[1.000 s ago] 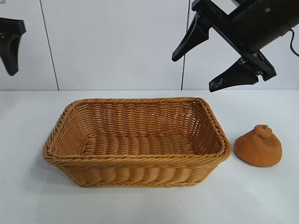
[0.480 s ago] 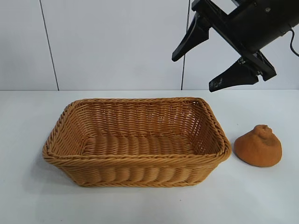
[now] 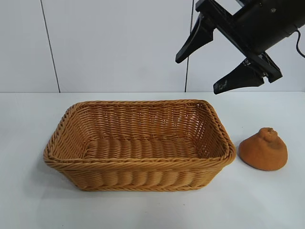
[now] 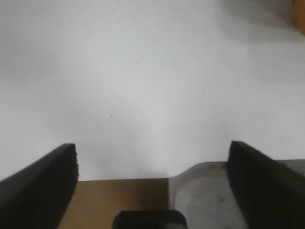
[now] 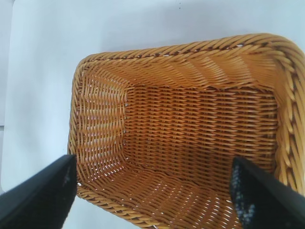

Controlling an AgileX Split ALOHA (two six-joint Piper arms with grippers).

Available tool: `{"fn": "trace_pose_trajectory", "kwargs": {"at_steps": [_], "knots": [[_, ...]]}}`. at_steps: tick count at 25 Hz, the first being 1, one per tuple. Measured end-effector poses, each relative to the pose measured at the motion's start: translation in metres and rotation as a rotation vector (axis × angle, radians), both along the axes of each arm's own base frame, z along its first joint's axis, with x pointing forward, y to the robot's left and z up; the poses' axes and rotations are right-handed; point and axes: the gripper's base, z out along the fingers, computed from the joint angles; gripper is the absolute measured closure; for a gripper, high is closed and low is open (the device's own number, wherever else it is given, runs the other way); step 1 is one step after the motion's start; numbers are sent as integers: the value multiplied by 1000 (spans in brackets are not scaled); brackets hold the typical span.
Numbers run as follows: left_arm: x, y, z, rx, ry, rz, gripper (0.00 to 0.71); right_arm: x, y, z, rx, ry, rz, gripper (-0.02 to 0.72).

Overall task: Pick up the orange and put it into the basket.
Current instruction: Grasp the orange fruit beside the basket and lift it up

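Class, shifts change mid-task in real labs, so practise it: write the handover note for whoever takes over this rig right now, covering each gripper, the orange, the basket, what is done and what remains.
Right gripper: open, empty, raised in the air behind the basket's right end, its wrist camera looking into the basket.
Left gripper: open, empty, out of the exterior view, over bare table.
Orange: sitting on the table to the right of the basket, apart from it, untouched.
Basket: mid-table, empty.
Done: nothing yet.
Left: grasp the orange, likely with the nearer right arm, lift it and release it in the basket.

Dull orange (image 3: 263, 149) lump, knobbly top up, sits on bench just right of empty tan wicker basket (image 3: 138, 164), not touching.
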Motion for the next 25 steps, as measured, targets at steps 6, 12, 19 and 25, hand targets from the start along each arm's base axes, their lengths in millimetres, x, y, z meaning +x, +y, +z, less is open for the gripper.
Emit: {"fn": "trace_pose_trajectory", "kwargs": {"at_steps": [6, 12, 19, 25], "knots": [[-45, 1, -4, -8, -253, 0, 101, -1, 0, 0, -4, 5, 8, 105], [-75, 2, 2, -15, -471, 0, 101, -2, -1, 0, -41, 7, 51, 105], [-94, 3, 2, -13, -597, 2, 101, 7, -6, 22, -156, -29, 73, 105], [-95, 3, 2, -12, -597, 2, 101, 14, -36, 25, -370, 1, -4, 105]]}}
